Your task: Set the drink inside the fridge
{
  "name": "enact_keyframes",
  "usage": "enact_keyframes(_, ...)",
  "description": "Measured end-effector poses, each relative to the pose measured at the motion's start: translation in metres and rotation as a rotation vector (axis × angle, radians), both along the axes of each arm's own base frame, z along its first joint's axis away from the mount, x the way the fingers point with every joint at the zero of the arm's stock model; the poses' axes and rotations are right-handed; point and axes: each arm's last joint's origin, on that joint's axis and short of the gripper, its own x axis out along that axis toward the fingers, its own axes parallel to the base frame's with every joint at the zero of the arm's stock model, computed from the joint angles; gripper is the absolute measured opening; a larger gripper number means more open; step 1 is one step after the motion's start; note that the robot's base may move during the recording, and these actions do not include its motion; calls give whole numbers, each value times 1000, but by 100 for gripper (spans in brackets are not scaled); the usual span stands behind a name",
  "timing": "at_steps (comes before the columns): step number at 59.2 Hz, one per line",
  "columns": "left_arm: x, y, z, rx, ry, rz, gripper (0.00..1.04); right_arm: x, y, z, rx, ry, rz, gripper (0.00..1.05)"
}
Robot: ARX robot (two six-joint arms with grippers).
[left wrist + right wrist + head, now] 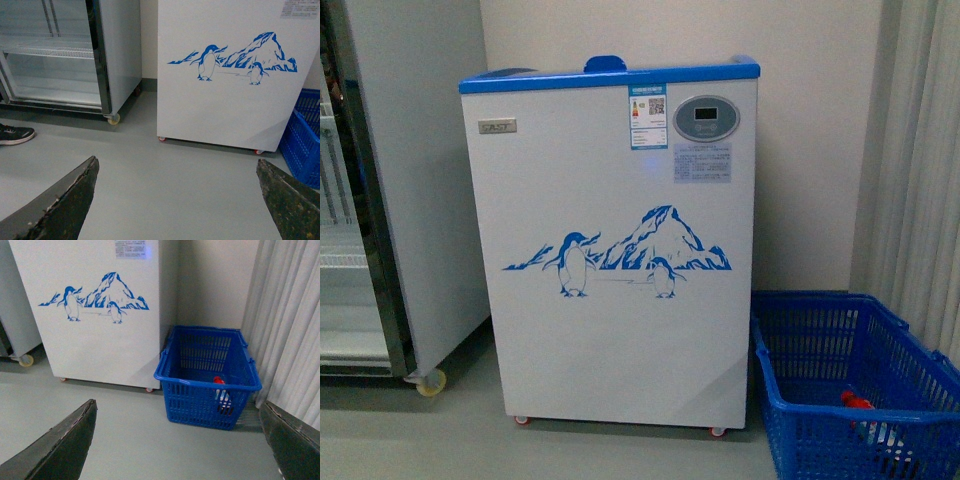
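The fridge [620, 250] is a white chest freezer with a blue top rim and a penguin-and-iceberg graphic, standing on the grey floor; it also shows in the left wrist view [225, 75] and the right wrist view [95, 310]. The drink [220, 390] lies inside a blue plastic basket [207, 377] right of the fridge; only its red cap [855, 400] and part of the bottle show. My left gripper [177, 200] is open over bare floor. My right gripper [177, 440] is open, some way from the basket. Neither arm shows in the front view.
A tall grey-white upright cabinet [410, 180] with a glass door and wire shelves stands left of the fridge. A black shoe [15, 134] is on the floor in front of it. Pale curtains [290, 320] hang right of the basket [850, 390].
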Motion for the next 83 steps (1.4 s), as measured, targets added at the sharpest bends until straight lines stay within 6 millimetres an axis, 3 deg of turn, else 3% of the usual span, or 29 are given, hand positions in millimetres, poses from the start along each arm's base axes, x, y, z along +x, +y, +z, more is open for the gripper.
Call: enact_keyframes(83,0,0,0,0,0,0,97,0,0,0,0,0,0,97)
